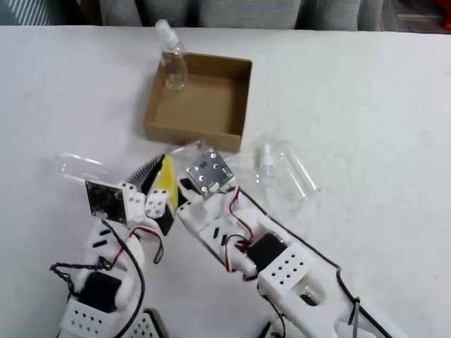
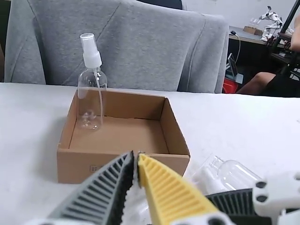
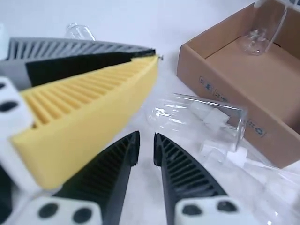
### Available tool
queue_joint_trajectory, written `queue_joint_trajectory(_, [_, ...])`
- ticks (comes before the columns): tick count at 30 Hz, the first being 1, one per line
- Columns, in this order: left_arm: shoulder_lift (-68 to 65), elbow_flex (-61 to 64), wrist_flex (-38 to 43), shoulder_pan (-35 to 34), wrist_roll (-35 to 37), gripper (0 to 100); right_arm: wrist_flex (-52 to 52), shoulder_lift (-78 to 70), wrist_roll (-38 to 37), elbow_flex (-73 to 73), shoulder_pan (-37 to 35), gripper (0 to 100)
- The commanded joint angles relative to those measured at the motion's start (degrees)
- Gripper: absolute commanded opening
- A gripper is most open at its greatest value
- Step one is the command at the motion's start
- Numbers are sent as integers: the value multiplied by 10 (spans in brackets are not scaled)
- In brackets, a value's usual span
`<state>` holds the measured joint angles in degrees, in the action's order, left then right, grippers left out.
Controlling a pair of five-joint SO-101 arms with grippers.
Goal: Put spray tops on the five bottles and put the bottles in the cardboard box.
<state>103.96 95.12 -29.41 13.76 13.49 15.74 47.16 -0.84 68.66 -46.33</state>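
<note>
The cardboard box (image 1: pixel 236 95) (image 2: pixel 174 130) (image 3: pixel 225 70) sits at the table's far middle. One clear bottle with a spray top (image 1: pixel 171 60) (image 2: pixel 91 79) (image 3: pixel 260 28) stands upright in its back left corner. My left gripper (image 1: pixel 164 160) (image 2: pixel 136 157), grey and yellow, is shut just in front of the box, with nothing seen between its fingers. My right gripper (image 3: pixel 146 137), black, stands beside it, open by a narrow gap and holding nothing. An uncapped bottle (image 1: pixel 184 149) (image 3: pixel 197 117) lies against the box's front wall, with a loose spray top (image 3: pixel 234 157) next to it.
Another clear bottle (image 1: pixel 81 167) (image 3: pixel 77 32) lies on the table to the left of my left gripper. Two more bottles (image 1: pixel 296 167) (image 2: pixel 236 174) and a spray top (image 1: pixel 266 158) lie right of the box's front corner. A grey chair back (image 2: pixel 140 47) stands behind the table.
</note>
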Motion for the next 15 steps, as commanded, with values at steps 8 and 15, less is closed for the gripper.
queue_joint_trajectory(8, [5, -53, -84, 11, -6, 20, 2, 20, 4, -12, -19, 39])
queue_joint_trajectory(15, [5, -66, -66, -13, -5, 20, 2, 44, 1, -6, -11, 39])
